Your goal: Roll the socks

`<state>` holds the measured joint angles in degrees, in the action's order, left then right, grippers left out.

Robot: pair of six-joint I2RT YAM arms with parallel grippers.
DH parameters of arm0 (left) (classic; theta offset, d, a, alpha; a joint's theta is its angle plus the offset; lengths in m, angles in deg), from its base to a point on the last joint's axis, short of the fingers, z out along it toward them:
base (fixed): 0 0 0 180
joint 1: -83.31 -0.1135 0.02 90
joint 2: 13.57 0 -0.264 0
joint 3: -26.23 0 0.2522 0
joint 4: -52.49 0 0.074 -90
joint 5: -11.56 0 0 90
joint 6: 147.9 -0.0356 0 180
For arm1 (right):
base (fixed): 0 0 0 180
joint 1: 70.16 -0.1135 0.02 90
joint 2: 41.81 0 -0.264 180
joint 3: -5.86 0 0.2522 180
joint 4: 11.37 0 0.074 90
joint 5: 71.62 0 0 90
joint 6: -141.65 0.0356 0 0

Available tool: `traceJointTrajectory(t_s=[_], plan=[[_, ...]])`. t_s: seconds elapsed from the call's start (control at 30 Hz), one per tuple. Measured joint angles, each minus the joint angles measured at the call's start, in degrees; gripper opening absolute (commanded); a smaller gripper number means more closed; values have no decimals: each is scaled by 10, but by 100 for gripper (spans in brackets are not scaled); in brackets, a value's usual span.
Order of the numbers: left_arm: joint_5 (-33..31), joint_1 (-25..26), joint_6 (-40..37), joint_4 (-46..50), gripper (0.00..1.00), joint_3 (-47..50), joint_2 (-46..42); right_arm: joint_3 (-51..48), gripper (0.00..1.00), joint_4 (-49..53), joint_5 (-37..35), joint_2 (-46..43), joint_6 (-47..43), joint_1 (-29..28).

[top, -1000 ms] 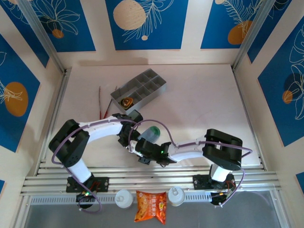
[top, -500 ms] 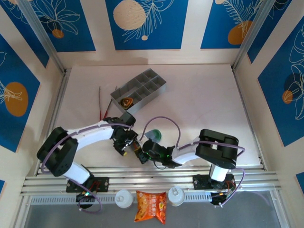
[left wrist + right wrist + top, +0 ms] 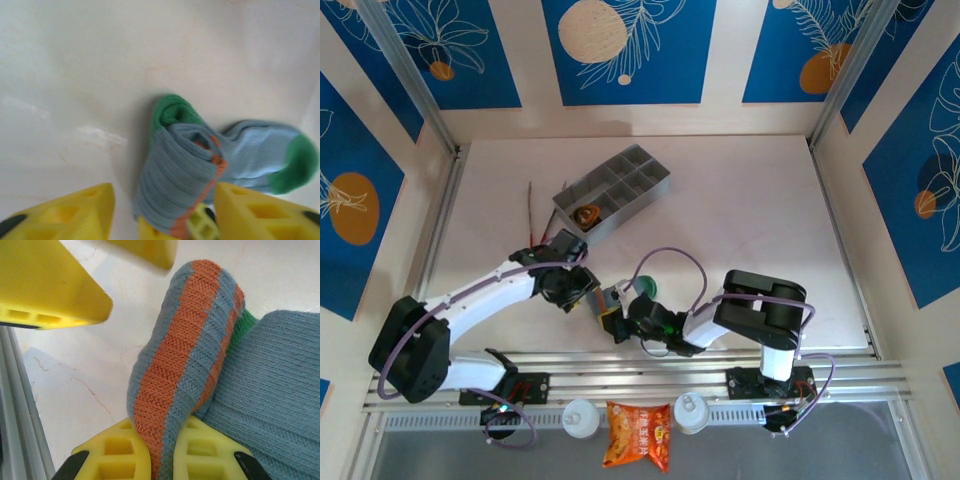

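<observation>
Left arm's elbow has swung out toward 8 o'clock over the last second and its wrist has pulled back toward 10; the right arm's elbow slid toward 9. Left gripper (image 3: 164,192) stands with its yellow fingers apart, straddling the grey-blue ribbed knit sock (image 3: 180,165) with green toe and orange cuff; contact can't be told. Right gripper (image 3: 160,430) is clamped on the folded orange-striped cuff end. Sock lies part-rolled on the white counter (image 3: 740,200), near its 6 o'clock edge. Grey compartment tray (image 3: 650,182) sits at 11 o'clock from the sock, well apart, with a small brown-orange bundle (image 3: 588,215) in its near-end compartment.
</observation>
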<state>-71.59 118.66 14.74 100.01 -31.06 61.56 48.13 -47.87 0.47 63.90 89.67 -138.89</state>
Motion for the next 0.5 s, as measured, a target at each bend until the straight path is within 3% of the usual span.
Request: traceJointTrajectory(t_s=[0.13,0.37,0.5], plan=[[-1,0,-37,-19,43,35,-1,-12,0,-45,8,15,23,3],[2,0,-66,-76,58,63,5,-35,0,-139,49,48,53,22],[1,0,-68,-99,61,80,-7,-43,0,-184,79,64,70,36]])
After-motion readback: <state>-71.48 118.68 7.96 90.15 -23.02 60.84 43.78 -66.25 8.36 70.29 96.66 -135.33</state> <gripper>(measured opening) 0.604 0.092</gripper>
